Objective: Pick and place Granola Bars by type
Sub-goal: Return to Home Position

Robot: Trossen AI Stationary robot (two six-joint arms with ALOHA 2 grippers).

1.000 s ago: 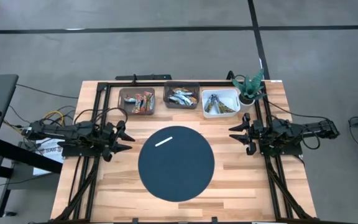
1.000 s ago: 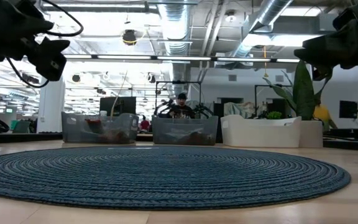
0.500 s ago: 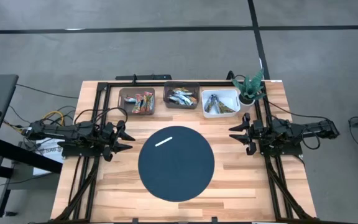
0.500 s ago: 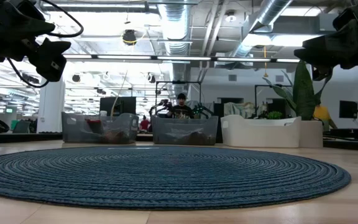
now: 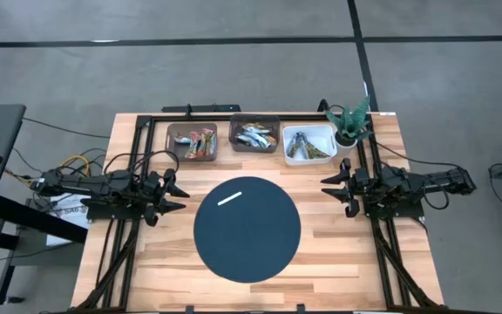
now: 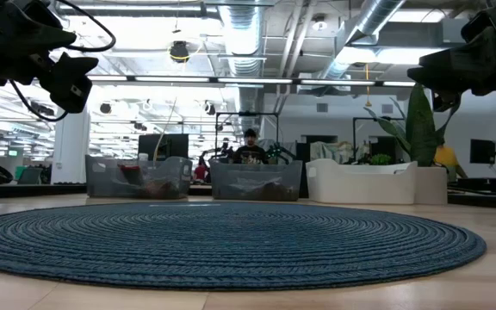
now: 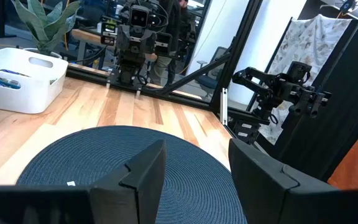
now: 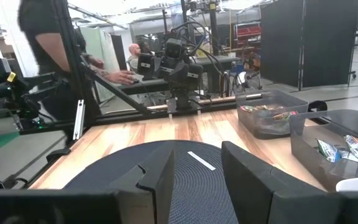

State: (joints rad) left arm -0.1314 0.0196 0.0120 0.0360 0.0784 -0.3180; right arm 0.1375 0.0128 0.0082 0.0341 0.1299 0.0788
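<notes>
W/ the Granola Bars (image 5: 255, 136) all in the three far bins (image 5: 254, 117), and the left gripper (image 5: 179, 194) and right gripper (image 5: 328, 190) at L/R table edges, jaws spread & empty, homing prob. needs only small, slow settling, clear of the mat (image 5: 251, 244).

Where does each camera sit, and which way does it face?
High view: overhead, straight down on the table; left pincer and right pincer show, flanking the round mat.
Low view: table height, facing across the mat to the bins; left arm top-left, right arm top-right.
Left wrist view: past its own open fingers, across the mat to the right arm.
Right wrist view: past its own open fingers to the left arm.
Shared: both wrist views see the mat.
</notes>
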